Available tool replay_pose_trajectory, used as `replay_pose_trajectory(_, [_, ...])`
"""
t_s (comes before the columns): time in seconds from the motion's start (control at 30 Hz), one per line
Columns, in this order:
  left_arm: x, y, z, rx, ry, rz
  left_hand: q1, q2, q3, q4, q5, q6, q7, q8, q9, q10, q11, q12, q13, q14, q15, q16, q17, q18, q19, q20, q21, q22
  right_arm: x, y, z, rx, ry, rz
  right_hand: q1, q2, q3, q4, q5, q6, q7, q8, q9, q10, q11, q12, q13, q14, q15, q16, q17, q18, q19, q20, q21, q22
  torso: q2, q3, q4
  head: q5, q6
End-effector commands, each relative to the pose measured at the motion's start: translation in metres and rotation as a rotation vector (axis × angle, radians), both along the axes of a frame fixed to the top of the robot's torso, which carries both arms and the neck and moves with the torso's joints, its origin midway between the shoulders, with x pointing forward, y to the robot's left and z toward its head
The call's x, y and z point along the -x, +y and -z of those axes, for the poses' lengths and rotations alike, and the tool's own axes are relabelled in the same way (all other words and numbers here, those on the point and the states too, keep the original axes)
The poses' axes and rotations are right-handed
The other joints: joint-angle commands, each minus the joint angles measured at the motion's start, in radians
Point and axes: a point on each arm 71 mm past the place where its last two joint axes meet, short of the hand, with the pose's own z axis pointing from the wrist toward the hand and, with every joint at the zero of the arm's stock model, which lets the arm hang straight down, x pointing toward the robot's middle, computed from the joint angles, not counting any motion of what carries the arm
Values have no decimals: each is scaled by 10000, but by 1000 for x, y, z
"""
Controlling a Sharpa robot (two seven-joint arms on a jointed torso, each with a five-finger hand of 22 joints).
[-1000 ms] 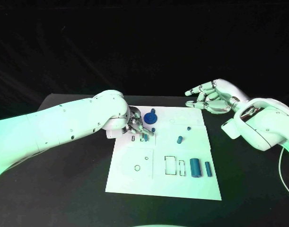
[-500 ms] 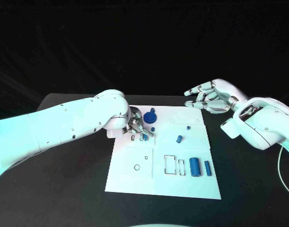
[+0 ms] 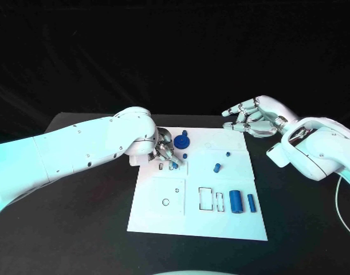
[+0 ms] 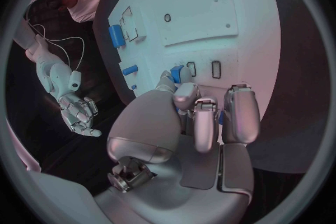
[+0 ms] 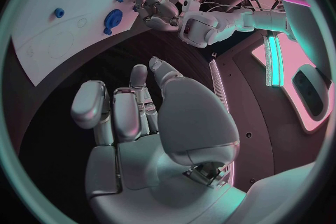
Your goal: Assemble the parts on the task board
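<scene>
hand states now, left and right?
Left hand: fingers pinching a small blue part over the task board.
Right hand: open, fingers spread, holding nothing.

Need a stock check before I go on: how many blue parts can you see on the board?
6: a big round part, a dot, a peg, a short peg, two cylinders. The left hand may hide more.

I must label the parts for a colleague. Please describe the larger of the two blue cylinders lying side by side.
Find the white task board. Near its right edge, on the side closest to the robot, two blue cylinders lie parallel. The larger cylinder is the inner, thicker, longer one, beside the outlined rectangles.
</scene>
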Motion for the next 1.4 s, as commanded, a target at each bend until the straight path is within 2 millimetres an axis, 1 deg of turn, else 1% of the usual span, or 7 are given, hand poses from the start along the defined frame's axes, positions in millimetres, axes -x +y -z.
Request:
replay_pose_trajectory(0.03, [2,-1,3,-44,227,116,843,-41,721,-479,400,-167,-24,-142,-8,-94,-58,-147,-73,1037,-99,24,2629,-137,-19,-108,14,2,0,1,1,158,65,-125,78,16,58,-13,59,31,21,32,-13,-56,-8,-42,-15,186,-4,-38,-8,116,-56,-12,-55,-15,5,4,-3,3,-12])
replay_pose_trajectory(0.23, [2,2,3,180,221,-55,500,-1168,3329,-426,587,-131,99,-315,102,-70,22,-342,-219,1037,55,24,2629,-116,-49,-71,-13,25,0,2,1,167,75,-148,96,18,73,-26,64,31,22,35,-14,-65,-8,-56,-32,184,-5,-46,-15,118,-61,-12,-61,-24,1,5,2,9,-36])
replay_pose_trajectory(0.27, [3,2,3,250,218,-110,126,-1656,4406,-363,623,-103,211,-289,208,-48,26,-365,-237,1037,27,24,2629,-116,-52,-37,-22,38,0,2,2,169,77,-152,96,18,73,-26,64,31,22,35,-14,-65,-8,-56,-32,184,-5,-46,-15,118,-61,-12,-61,-24,1,6,4,8,-37])
replay_pose_trajectory(0.4, [4,5,2,405,192,-254,-524,-2347,6098,-511,602,-86,193,-167,456,41,3,-332,-223,1037,29,24,2629,-140,-33,7,-15,91,-1,2,2,170,81,-160,96,18,73,-26,64,31,22,35,-14,-65,-8,-56,-32,184,-5,-46,-15,118,-61,-12,-61,-24,1,8,8,9,-26])
replay_pose_trajectory(0.47, [4,8,1,468,162,-333,-753,-2495,6603,-649,620,-88,133,-105,564,69,42,-316,-212,1037,30,24,2629,-137,-29,2,-17,107,-1,2,2,170,87,-158,96,18,73,-26,64,31,22,35,-14,-65,-8,-56,-32,184,-5,-46,-15,118,-61,-12,-61,-24,-6,11,20,9,-31])
replay_pose_trajectory(0.67, [5,15,0,507,-72,-555,-1242,-2691,7427,-979,650,-106,125,18,792,141,44,-254,-156,1037,15,24,2629,-152,5,7,6,182,-1,2,3,157,129,-158,98,18,78,-28,68,30,24,36,-15,-60,-6,-48,-25,185,-5,-45,-11,118,-63,-12,-63,-27,-1,13,31,26,-45])
replay_pose_trajectory(1.4, [4,13,3,-276,-515,-184,-1433,-2730,7686,-1133,642,-141,128,71,896,145,55,-261,-183,1037,10,24,2629,-164,46,-2,48,263,-2,3,4,109,279,-245,60,-1,70,-12,59,15,33,34,-22,-108,5,-127,-108,181,1,-64,-30,139,-123,-10,-119,-141,18,-5,0,72,-118])
